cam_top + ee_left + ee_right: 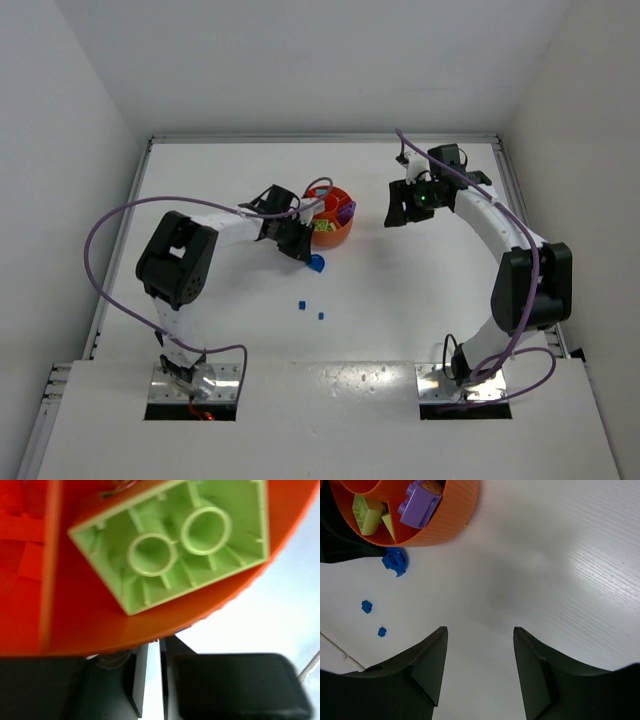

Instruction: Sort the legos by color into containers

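Note:
The round orange tray [338, 238] holds a pale green brick [170, 545], lying hollow side up, and a purple brick [420, 502]. A blue rounded piece [316, 263] lies on the table against the tray's near side. Two tiny blue legos [301, 303] [321, 316] lie nearer the arms. My left gripper [298, 244] sits at the tray's near-left rim [100, 625]. Its jaws are together with only a thin slit, nothing shows between them, and the rim hides the tips. My right gripper [480, 630] is open and empty, above bare table right of the tray [450, 520].
The table is walled on the left, back and right. A purple cable loops from the left arm over the tray's far side [318, 184]. The blue rounded piece [395, 561] and the tiny blue legos [366, 606] [381, 631] also show in the right wrist view.

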Motion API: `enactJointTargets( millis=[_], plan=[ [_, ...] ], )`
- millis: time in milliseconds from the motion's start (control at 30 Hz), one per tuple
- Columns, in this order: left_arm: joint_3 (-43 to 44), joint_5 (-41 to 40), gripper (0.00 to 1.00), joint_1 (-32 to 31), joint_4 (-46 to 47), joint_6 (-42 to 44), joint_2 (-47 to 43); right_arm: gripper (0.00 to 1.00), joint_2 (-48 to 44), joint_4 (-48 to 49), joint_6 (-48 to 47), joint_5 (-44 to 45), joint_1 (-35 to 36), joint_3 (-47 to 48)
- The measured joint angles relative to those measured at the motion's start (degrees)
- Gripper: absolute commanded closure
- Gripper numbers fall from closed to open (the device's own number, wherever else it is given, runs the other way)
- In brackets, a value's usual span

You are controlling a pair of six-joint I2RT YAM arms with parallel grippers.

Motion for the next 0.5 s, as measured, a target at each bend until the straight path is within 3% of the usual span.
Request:
enactJointTargets(
  millis=[67, 100, 500],
  plan=[
    [-0.3, -0.2, 0.97, -0.5, 0.4, 0.3, -0.3, 0.44, 0.0, 0.0, 0.0, 0.0, 0.0, 0.0],
    [-0.3, -0.1, 0.99, -0.6, 0.6, 0.3, -0.4, 0.44, 0.0, 0.0, 0.0, 0.0, 0.0, 0.0],
    [-4.0, 0.4, 1.0, -1.3, -0.4, 2.8, -4.1, 0.44, 0.0, 0.2, 0.0, 0.0, 0.0, 0.0]
  ],
)
